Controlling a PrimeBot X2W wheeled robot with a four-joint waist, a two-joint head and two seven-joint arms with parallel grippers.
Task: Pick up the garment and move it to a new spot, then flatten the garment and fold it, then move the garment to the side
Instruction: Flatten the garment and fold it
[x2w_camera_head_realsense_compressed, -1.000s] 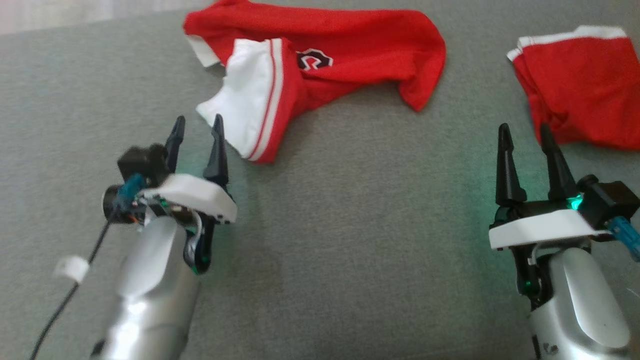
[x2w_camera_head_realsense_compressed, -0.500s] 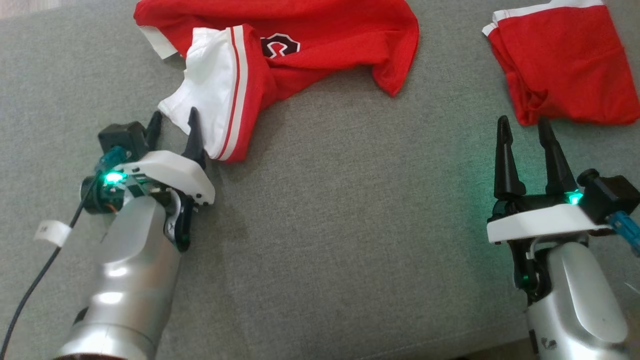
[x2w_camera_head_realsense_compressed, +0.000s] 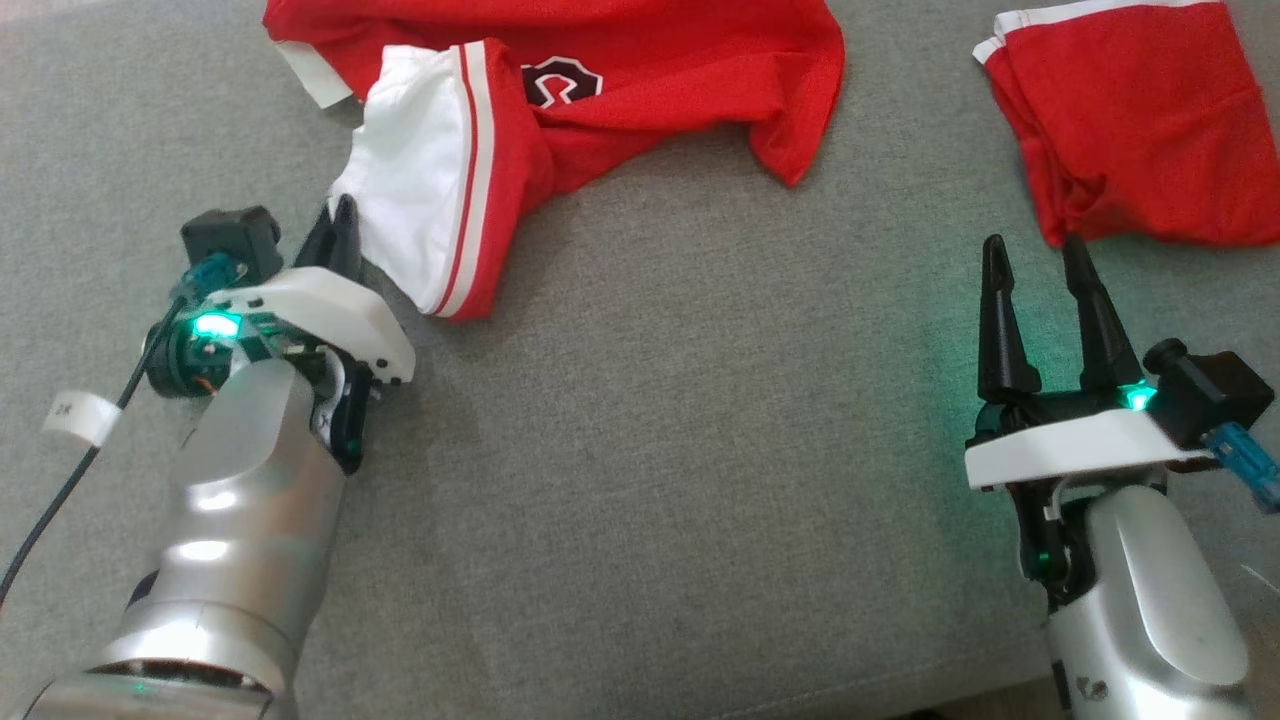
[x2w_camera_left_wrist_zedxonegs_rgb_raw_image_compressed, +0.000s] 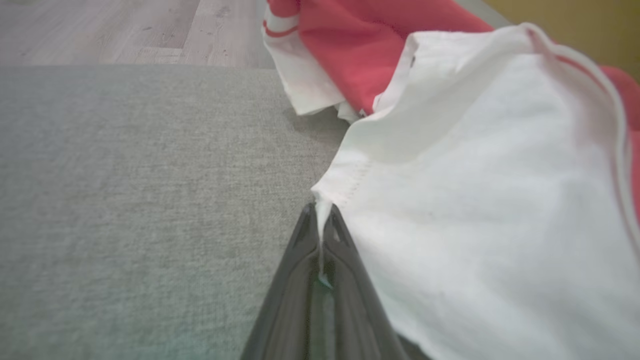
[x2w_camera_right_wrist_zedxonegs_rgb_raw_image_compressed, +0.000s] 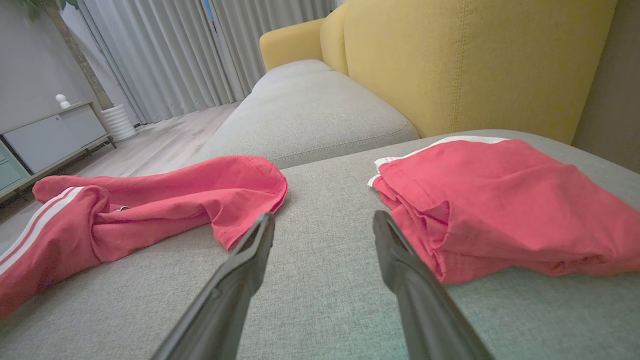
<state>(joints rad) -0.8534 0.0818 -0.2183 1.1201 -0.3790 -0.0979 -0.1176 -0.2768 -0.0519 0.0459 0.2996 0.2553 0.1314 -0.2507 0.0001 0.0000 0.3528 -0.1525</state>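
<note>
The left gripper (x2w_camera_left_wrist_zedxonegs_rgb_raw_image_compressed: 320, 212) has its two dark fingers (x2w_camera_left_wrist_zedxonegs_rgb_raw_image_compressed: 292, 285) pressed together on the very corner of the white panel (x2w_camera_left_wrist_zedxonegs_rgb_raw_image_compressed: 475, 200) of the red sports shirt (x2w_camera_head_realsense_compressed: 650, 80). Only a sliver of hem shows between the tips. That bite looks shallow, so the lift should probably start slowly and go straight up, and the corner needs watching for slip before any sideways carry.

The shirt lies crumpled along the far edge of the grey sofa cushion (x2w_camera_head_realsense_compressed: 650, 450), its white panel nearest the left gripper and its red body bunched beyond. Because the bulk trails from one pinched corner, a high lift would likely let the cloth hang free instead of dragging into new wrinkles.

The right gripper (x2w_camera_head_realsense_compressed: 1030, 255) hovers with its fingers spread and nothing between them, just short of a second red garment (x2w_camera_head_realsense_compressed: 1130, 130) heaped at the far right. The bare middle of the cushion, between the two arms, seems the best landing spot. Keeping the carry away from that second garment avoids a snag, and the free right gripper could then take an opposite edge for flattening.
</note>
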